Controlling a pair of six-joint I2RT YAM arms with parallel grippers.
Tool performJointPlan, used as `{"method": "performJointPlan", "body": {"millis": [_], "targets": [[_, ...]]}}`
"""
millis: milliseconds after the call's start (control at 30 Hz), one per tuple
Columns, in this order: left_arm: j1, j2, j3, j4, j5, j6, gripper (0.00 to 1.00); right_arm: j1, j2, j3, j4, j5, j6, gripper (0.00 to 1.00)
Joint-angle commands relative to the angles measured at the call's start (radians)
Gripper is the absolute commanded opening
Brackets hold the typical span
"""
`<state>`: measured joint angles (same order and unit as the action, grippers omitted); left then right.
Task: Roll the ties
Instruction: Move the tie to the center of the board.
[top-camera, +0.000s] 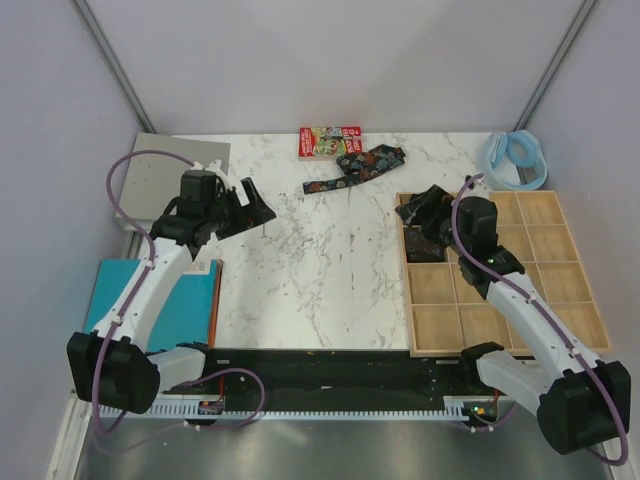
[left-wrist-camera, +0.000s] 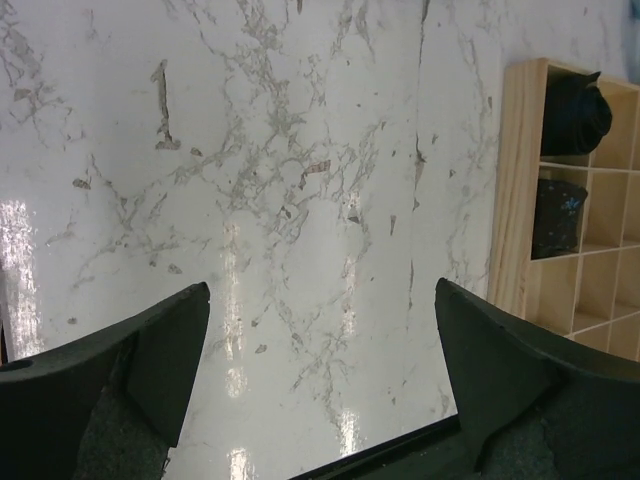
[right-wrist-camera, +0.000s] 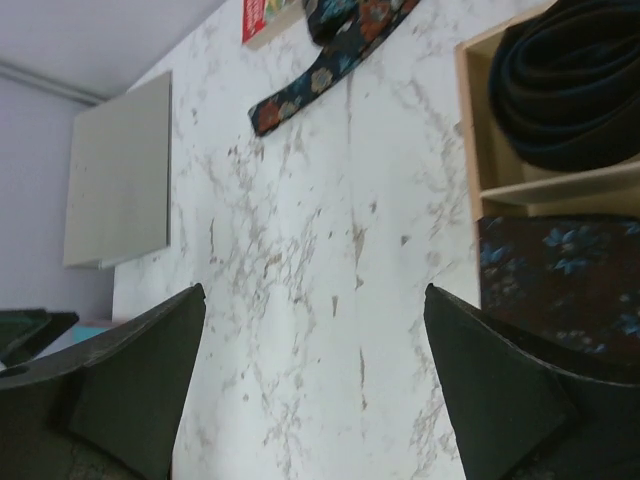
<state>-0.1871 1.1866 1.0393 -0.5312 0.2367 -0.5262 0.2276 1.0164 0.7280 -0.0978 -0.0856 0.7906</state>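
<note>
At the far edge of the desk (top-camera: 320, 270), an unrolled tie (top-camera: 358, 167) is laid against a red box (top-camera: 327, 141); the left gripper (left-wrist-camera: 322, 285) and right gripper (right-wrist-camera: 315, 288) are spread.

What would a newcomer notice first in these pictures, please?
The wooden tray on the right, with a dark coiled tie and a flowered tie packed in its far-left compartments. Then the loose tie, unrolled at the far side beside the red box. The left gripper and right gripper hang open, empty.

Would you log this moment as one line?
left gripper open | right gripper open | loose tie by red box | coiled tie in tray
</note>
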Motion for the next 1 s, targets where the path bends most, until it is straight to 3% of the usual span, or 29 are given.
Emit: {"method": "performJointPlan", "body": {"millis": [0, 233, 333, 500, 800, 967], "targets": [[-0.067, 0.015, 0.062, -0.044, -0.103, 0.034, 1.0, 0.143, -0.036, -0.056, 0.024, 0.127, 0.038, 0.98], [-0.114, 0.042, 0.067, -0.027, -0.106, 0.057, 0.98, 0.344, -0.056, -0.188, 0.139, 0.302, 0.061, 0.98], [-0.12, 0.064, 0.061, 0.013, -0.07, 0.052, 0.89, 0.418, -0.001, -0.232, 0.202, 0.365, 0.05, 0.98], [-0.126, 0.108, 0.065, 0.068, -0.048, 0.037, 0.84, 0.504, 0.137, -0.257, 0.253, 0.457, -0.011, 0.98], [-0.127, 0.238, 0.129, 0.131, -0.082, 0.04, 0.75, 0.513, 0.119, -0.306, 0.354, 0.425, -0.154, 0.98], [-0.126, 0.332, 0.171, 0.178, -0.138, 0.058, 0.73, 0.513, 0.008, -0.412, 0.466, 0.37, -0.192, 0.98]]}}
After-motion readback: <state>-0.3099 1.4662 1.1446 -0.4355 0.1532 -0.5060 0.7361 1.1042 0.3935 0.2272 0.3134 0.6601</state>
